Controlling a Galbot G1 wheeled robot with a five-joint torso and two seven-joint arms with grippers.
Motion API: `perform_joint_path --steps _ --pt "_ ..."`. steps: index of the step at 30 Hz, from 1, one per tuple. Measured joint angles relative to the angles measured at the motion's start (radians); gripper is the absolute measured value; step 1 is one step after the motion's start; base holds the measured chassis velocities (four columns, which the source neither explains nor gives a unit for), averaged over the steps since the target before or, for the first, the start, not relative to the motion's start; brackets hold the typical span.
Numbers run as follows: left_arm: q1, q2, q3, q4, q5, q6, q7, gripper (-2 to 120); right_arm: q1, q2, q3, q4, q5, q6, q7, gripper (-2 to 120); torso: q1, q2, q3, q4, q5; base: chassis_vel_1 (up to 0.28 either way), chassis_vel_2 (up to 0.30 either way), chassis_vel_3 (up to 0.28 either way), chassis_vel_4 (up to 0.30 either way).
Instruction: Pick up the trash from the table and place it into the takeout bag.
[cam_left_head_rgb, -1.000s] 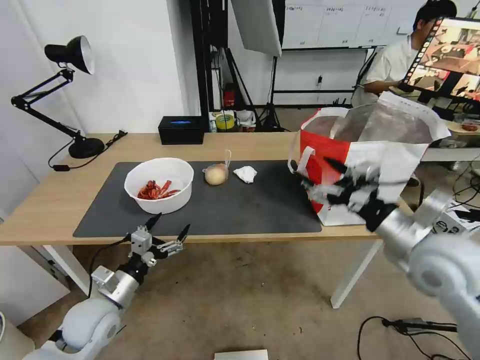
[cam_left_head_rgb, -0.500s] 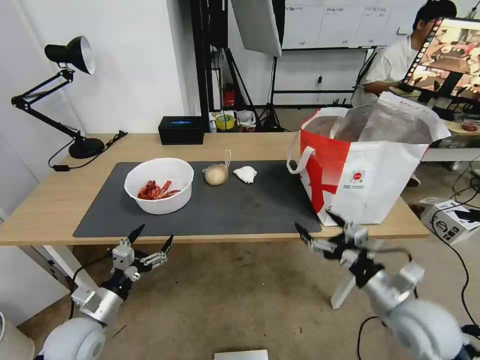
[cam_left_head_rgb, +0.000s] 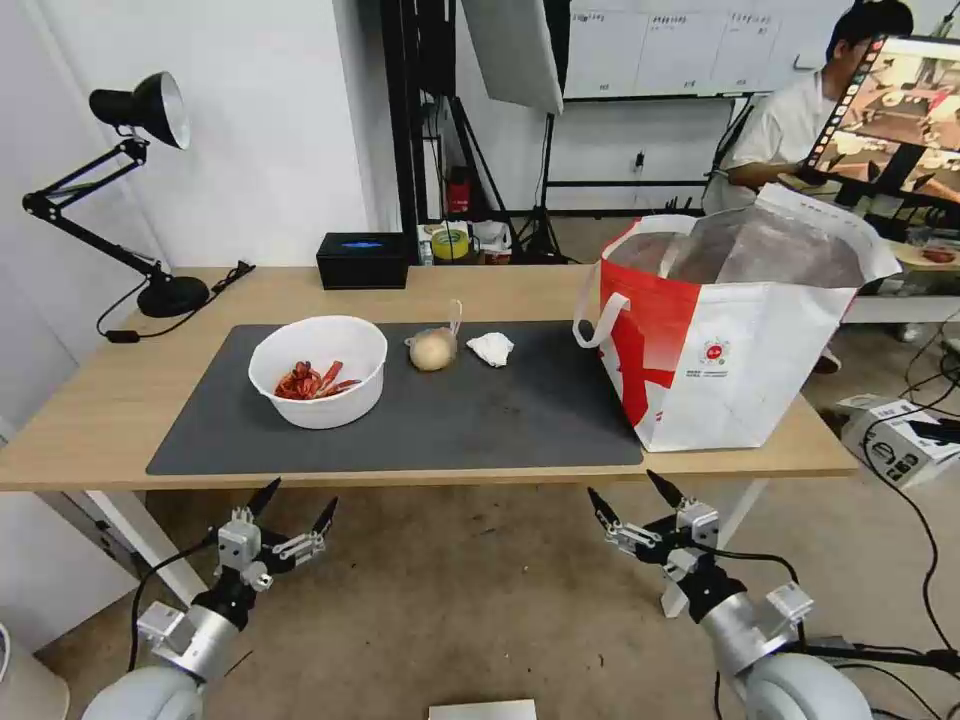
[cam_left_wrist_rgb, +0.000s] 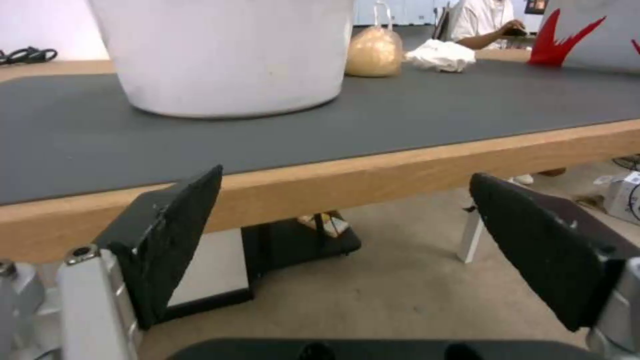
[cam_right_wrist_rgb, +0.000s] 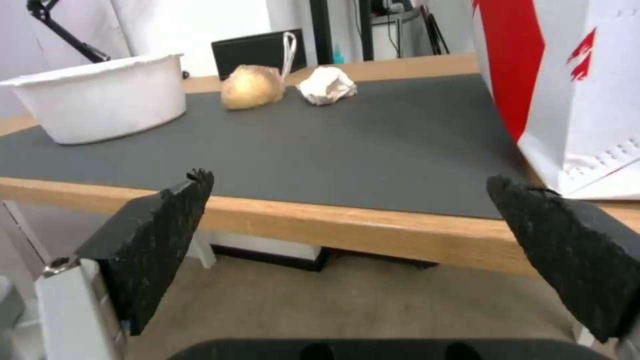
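The table (cam_left_head_rgb: 90, 420) spans the middle of the head view, its front edge running across just below centre, with bare floor filling the lower frame beneath it. A dark mat (cam_left_head_rgb: 480, 420) covers most of the top and stops just short of that front edge; bare wood strips stay open at the left and back. The bag (cam_left_head_rgb: 730, 340) stands upright at centre right, mouth open, its base partly on the mat's right end and close to the table's front edge. Open mat lies between the bag and the rest of the trash.

The bowl (cam_left_head_rgb: 318, 370) with red shells sits on the mat at centre left. To its right and slightly farther back lies the tan lump (cam_left_head_rgb: 433, 349), and just beside that, apart from it, the tissue (cam_left_head_rgb: 491, 348). A black box (cam_left_head_rgb: 362, 260) stands on the wood behind the mat.

Both grippers hang below the front edge, over the floor, touching nothing. The left gripper (cam_left_head_rgb: 291, 507) is at lower left, beneath the bowl, fingers spread wide and empty. The right gripper (cam_left_head_rgb: 634, 498) is at lower centre right, beneath the bag's left corner, also spread wide and empty. In each wrist view the table edge shows between the parted pads.
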Motion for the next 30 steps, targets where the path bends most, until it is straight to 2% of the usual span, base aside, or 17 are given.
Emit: perform_joint_path --steps 21,25,30 --pt "-0.014 -0.009 0.000 -0.003 -0.007 0.004 0.002 100 0.025 0.014 -0.043 -0.021 -0.029 -0.013 0.002 100 0.000 0.000 0.000 -0.0001 0.0001 0.000 0.000 0.000 0.000" --pt "-0.008 -0.010 -0.005 -0.005 -0.007 0.003 0.002 100 0.030 -0.033 -0.056 -0.013 -0.028 -0.013 0.012 100 0.000 0.000 0.000 -0.0001 0.0002 0.000 0.000 0.000 0.000" --pt "-0.004 -0.013 -0.015 -0.014 -0.008 0.002 0.000 100 0.092 -0.111 -0.096 0.038 0.048 -0.053 0.032 100 0.000 0.000 0.000 -0.0002 0.0002 0.000 0.000 0.000 0.000"
